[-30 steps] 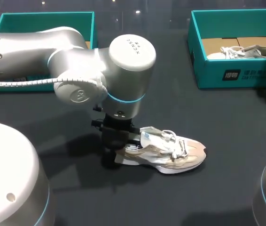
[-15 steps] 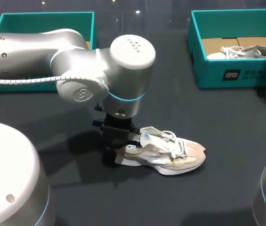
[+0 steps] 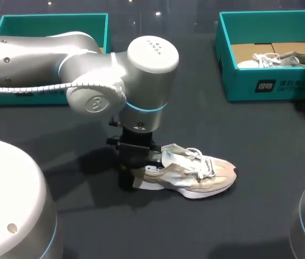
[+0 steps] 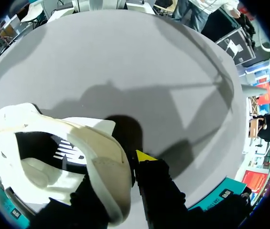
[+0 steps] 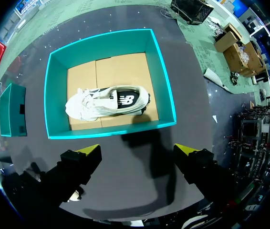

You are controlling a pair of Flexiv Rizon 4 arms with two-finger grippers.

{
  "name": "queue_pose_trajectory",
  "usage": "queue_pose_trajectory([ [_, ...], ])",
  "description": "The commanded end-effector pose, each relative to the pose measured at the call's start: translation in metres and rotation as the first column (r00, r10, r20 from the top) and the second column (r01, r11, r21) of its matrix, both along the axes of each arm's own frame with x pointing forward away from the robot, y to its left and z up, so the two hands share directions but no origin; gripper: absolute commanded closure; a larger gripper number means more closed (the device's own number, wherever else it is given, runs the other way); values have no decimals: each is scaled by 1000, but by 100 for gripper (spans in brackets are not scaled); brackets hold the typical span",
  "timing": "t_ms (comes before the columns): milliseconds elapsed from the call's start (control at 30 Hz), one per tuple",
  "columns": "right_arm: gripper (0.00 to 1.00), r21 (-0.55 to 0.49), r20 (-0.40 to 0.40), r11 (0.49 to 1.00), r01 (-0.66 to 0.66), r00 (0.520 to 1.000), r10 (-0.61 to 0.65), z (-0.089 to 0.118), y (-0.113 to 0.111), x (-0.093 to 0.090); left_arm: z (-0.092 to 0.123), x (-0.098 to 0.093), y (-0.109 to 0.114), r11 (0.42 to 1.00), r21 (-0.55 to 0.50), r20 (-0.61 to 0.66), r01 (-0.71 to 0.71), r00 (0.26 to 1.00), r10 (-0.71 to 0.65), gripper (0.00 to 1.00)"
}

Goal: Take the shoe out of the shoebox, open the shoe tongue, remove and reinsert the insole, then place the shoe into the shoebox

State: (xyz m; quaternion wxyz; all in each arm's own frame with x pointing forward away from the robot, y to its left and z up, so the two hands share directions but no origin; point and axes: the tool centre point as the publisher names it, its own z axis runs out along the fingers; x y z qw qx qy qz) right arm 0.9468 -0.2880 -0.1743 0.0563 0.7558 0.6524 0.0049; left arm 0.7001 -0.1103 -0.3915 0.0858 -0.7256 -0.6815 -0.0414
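The shoe [image 3: 187,175] is lying on its sole on the dark table [image 3: 249,140], nearer the front edge than the back and about midway between the side edges, with its toe pointing toward the right edge. The left arm [image 3: 61,70] is coming in from the left edge and hanging over the heel. The left gripper [image 4: 120,179] is pinching the heel wall of the shoe. One finger is sitting inside the opening. The other, its yellow tip showing, is pressing against the outside of the heel.

The right gripper [image 5: 137,155] is hovering high over the shoebox [image 3: 271,81] at the far right corner of the table. Its fingers are spread wide and holding nothing. Inside that shoebox a second shoe [image 5: 109,102] is lying on its sole on the brown cardboard floor. Another teal box [image 3: 53,21] is sitting at the far left corner.
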Motion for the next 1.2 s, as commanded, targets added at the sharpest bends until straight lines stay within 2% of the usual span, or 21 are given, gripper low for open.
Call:
queue_pose_trajectory([
  [33,0,-1,1,1000,1,1000,-1,0,0,0,-6,-2,-4,1000,7,-3,-4,1000,4,100],
  [167,0,-1,1,1000,1,1000,-1,0,0,0,-6,-3,-5,1000,13,0,-5,1000,5,100],
  [233,0,-1,1,1000,1,1000,-1,0,0,0,-6,-5,-5,1000,12,3,-6,1000,6,75],
  [367,0,-1,1,1000,1,1000,-1,0,0,0,-1,-7,-3,1000,5,11,-10,1000,10,60],
  [467,0,-1,1,1000,1,1000,-1,0,0,0,5,-8,-2,1000,-7,21,-12,1000,13,35],
  [567,0,-1,1,1000,1,1000,-1,0,0,0,16,-10,-1,999,-26,38,-21,999,22,17],
  [600,0,-1,1,1000,1,1000,-1,0,0,0,20,-11,-1,999,-34,42,-22,999,23,7],
  [633,0,-1,1,1000,1,1000,-1,0,0,0,25,-12,0,999,-41,48,-22,999,24,1],
  [800,0,-1,1,1000,1,1000,-1,0,0,0,51,-20,7,986,-127,62,-105,992,113,0],
  [900,0,-1,1,1000,1,1000,-1,0,0,0,60,-24,15,961,-212,23,-176,982,185,0],
  [1067,0,-1,1,1000,1,1000,-1,0,0,0,74,-31,27,889,-345,-83,-300,954,290,0],
  [1200,0,-1,1,1000,1,1000,-1,0,0,0,87,-38,39,823,-409,-140,-393,919,369,0],
])
